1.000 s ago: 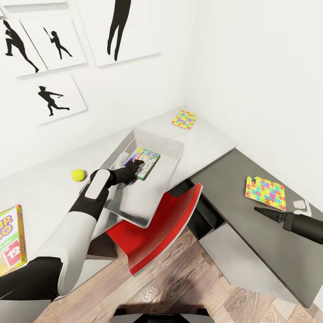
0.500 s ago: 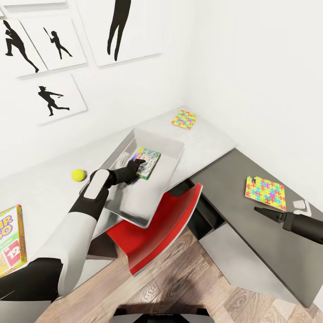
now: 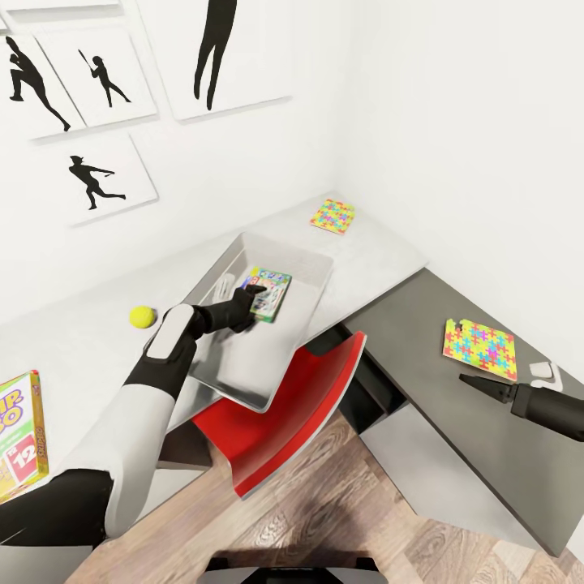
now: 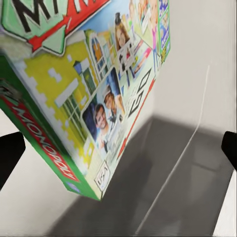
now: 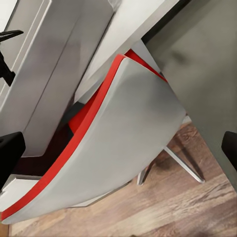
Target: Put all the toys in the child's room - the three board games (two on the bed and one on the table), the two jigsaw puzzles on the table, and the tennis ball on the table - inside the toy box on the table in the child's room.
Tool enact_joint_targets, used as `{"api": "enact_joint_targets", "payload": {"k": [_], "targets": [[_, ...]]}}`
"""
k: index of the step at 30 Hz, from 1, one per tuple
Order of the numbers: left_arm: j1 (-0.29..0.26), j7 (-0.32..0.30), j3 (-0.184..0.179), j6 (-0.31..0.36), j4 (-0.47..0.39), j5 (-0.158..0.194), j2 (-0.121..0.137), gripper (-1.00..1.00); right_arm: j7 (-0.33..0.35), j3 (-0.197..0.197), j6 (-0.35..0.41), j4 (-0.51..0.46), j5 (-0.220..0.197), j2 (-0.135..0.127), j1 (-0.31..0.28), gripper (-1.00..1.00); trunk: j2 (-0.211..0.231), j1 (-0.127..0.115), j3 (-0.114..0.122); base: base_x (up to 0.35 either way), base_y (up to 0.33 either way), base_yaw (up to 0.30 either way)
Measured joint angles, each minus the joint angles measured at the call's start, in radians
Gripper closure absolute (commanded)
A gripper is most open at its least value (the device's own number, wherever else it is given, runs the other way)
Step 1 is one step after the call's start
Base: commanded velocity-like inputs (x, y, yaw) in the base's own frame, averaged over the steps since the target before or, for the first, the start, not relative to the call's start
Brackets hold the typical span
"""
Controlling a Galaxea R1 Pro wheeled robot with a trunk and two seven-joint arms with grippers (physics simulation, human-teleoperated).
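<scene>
The light grey toy box [image 3: 304,311] stands on the pale table [image 3: 381,255]. Inside it lies a green-edged board game [image 3: 272,293]; the left wrist view shows it close up [image 4: 94,94], tilted over the box floor. My left gripper [image 3: 251,300] reaches into the box beside the game, its fingertips [image 4: 10,155] spread wide and open. The tennis ball [image 3: 143,316] rests on the table left of the box. The Skip-Bo game [image 3: 18,434] lies at the left edge. One jigsaw puzzle [image 3: 332,216] lies near the wall, another [image 3: 480,349] on the dark cabinet. My right gripper [image 3: 477,383] hovers open near that puzzle.
A red chair [image 3: 284,414] stands tucked under the table below the toy box; the right wrist view shows its back [image 5: 113,143]. A small white object [image 3: 543,371] lies on the dark grey cabinet [image 3: 422,341]. Silhouette pictures hang on the wall [image 3: 89,178]. Wood-plank floor lies below.
My left gripper has moved slightly to the right, and the game has shifted a little to the right inside the box. The right arm has stayed still.
</scene>
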Motion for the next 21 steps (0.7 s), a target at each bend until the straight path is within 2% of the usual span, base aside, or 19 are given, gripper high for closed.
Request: {"api": "enact_joint_targets", "payload": {"k": [6,10,21], "targets": [[0.002,0.006,0.000,0.023,-0.008,0.056,0.001,-1.00,0.000,0.001,0.000,0.000,0.000,0.001,0.000,-1.00,0.000,0.000,0.000,0.000,0.000,0.000],[0.003,0.008,0.000,0.035,-0.011,0.073,0.002,-1.00,0.000,0.002,0.000,0.000,0.000,0.001,0.000,-1.00,0.000,0.000,0.000,0.000,0.000,0.000],[0.010,0.009,0.000,0.061,-0.017,0.089,0.002,-1.00,0.000,0.002,0.000,0.001,-0.001,0.001,0.000,-1.00,0.000,0.000,0.000,0.000,0.000,0.000]]}}
